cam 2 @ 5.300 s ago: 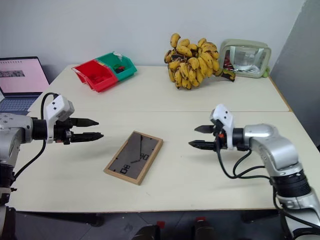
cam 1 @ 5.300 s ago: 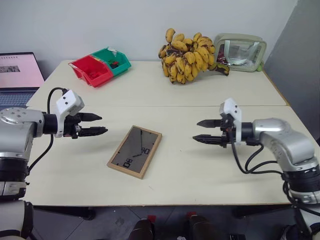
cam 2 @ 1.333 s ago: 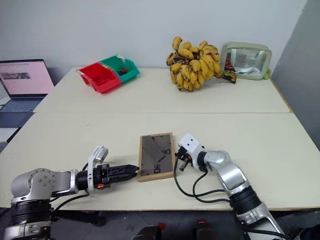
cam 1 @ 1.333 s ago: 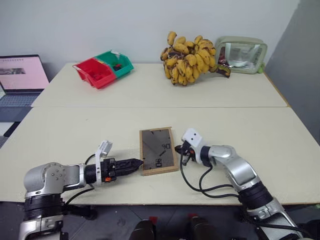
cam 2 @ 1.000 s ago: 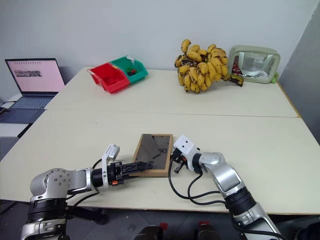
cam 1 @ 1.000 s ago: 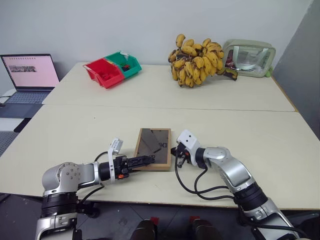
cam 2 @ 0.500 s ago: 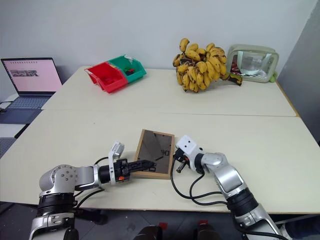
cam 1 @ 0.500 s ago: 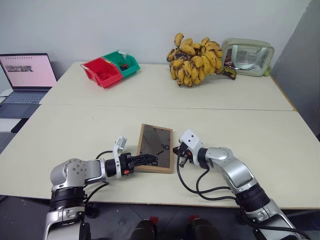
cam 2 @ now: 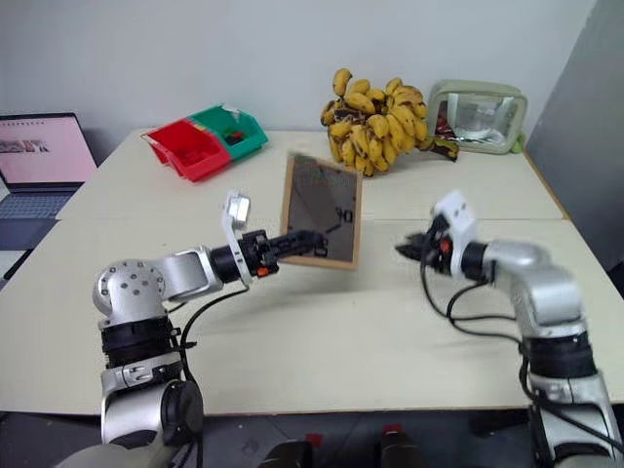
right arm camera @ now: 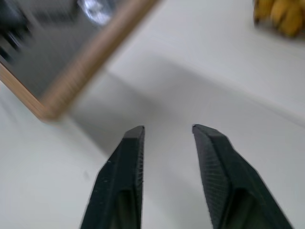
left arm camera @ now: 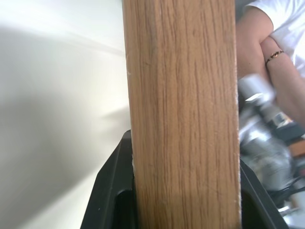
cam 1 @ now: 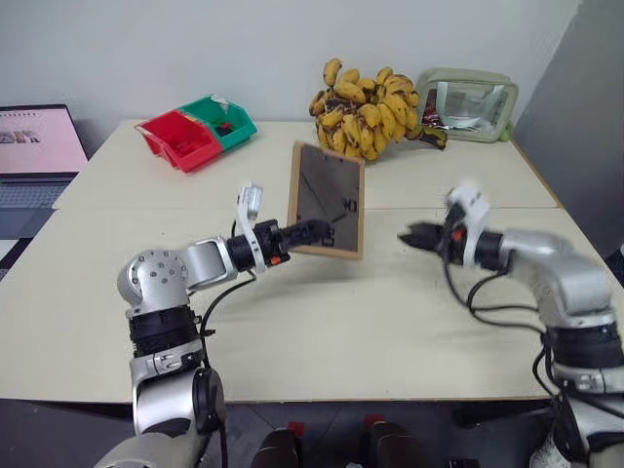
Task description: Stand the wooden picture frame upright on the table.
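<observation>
The wooden picture frame (cam 1: 327, 198) hangs roughly upright above the table (cam 1: 292, 322), its dark grey glossy panel facing me. My left gripper (cam 1: 317, 232) is shut on the frame's lower left edge; in the left wrist view the light-wood edge (left arm camera: 183, 119) sits clamped between the black fingers (left arm camera: 112, 191). My right gripper (cam 1: 409, 237) hovers to the right of the frame, apart from it. Its fingers (right arm camera: 126, 162) stand open with nothing between them, and the frame (right arm camera: 52, 62) lies beyond them.
At the back of the table lie a bunch of bananas (cam 1: 366, 122), a greenish zip pouch (cam 1: 468, 102) and red and green bins (cam 1: 195, 132). A laptop (cam 1: 34, 151) sits at far left. A person's arm (left arm camera: 267, 52) appears in the left wrist view.
The left gripper has raised the frame off the table and turned it upright. The right gripper has pulled away to the right, risen and opened. The camera view has shifted too.
</observation>
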`<action>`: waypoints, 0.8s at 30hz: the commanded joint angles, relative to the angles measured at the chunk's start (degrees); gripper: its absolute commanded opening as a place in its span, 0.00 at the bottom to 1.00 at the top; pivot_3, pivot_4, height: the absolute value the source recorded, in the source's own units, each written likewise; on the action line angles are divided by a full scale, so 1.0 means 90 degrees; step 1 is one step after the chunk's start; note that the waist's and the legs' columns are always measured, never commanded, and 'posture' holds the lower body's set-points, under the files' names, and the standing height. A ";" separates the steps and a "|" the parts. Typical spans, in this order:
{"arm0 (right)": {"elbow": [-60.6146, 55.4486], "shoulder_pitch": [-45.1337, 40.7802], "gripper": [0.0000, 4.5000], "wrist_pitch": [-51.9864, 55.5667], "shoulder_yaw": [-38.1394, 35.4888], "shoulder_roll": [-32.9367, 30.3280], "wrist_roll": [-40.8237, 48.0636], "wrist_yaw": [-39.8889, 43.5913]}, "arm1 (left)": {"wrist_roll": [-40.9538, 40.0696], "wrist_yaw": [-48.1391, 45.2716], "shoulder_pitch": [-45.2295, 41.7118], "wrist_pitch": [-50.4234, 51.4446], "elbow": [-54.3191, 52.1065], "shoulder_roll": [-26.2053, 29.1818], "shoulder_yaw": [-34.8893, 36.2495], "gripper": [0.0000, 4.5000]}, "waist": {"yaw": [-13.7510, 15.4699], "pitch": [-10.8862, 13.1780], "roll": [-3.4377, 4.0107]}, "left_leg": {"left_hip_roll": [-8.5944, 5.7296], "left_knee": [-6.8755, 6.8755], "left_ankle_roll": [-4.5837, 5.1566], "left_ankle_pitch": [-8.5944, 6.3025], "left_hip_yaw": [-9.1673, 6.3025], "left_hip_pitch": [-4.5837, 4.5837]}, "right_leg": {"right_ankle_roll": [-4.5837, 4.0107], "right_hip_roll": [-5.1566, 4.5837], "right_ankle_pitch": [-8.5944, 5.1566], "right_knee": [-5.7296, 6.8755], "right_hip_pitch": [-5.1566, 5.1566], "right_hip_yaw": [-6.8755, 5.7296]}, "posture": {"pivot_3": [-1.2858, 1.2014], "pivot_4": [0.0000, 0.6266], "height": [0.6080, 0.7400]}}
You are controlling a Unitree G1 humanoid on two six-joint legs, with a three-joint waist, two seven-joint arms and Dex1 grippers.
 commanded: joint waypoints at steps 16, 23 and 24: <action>0.2843 -0.2932 1.00 -0.1640 0.1057 0.1847 -0.0140 0.0227 | 0.0307 -0.1012 -0.0319 -0.1328 -0.0075 0.1000 -0.0784 0.27 | 0.0025 0.0003 0.0004 | 0.0001 0.0002 0.0001 0.0001 0.0001 -0.0072 | -0.0003 -0.0018 0.0000 0.0001 -0.0070 -0.0001 | 0.52 0.24 1.00; 0.2733 -0.2875 1.00 -0.1711 0.1138 0.2213 -0.0024 0.0534 | 0.0247 -0.0975 -0.0245 -0.1307 -0.0191 0.1061 -0.0782 0.27 | 0.0031 0.0003 0.0004 | -0.0001 0.0002 -0.0019 0.0012 -0.0006 -0.0082 | -0.0003 -0.0040 0.0001 0.0001 -0.0076 -0.0008 | 0.52 0.24 1.00; 0.2388 -0.2762 1.00 -0.1415 0.1018 0.2206 0.0332 0.0707 | 0.0180 -0.0921 -0.0247 -0.1235 -0.0165 0.1040 -0.0709 0.27 | 0.0031 0.0003 0.0004 | -0.0001 0.0002 -0.0019 0.0012 -0.0006 -0.0082 | -0.0003 -0.0041 0.0001 0.0002 -0.0076 -0.0008 | 0.52 0.24 1.00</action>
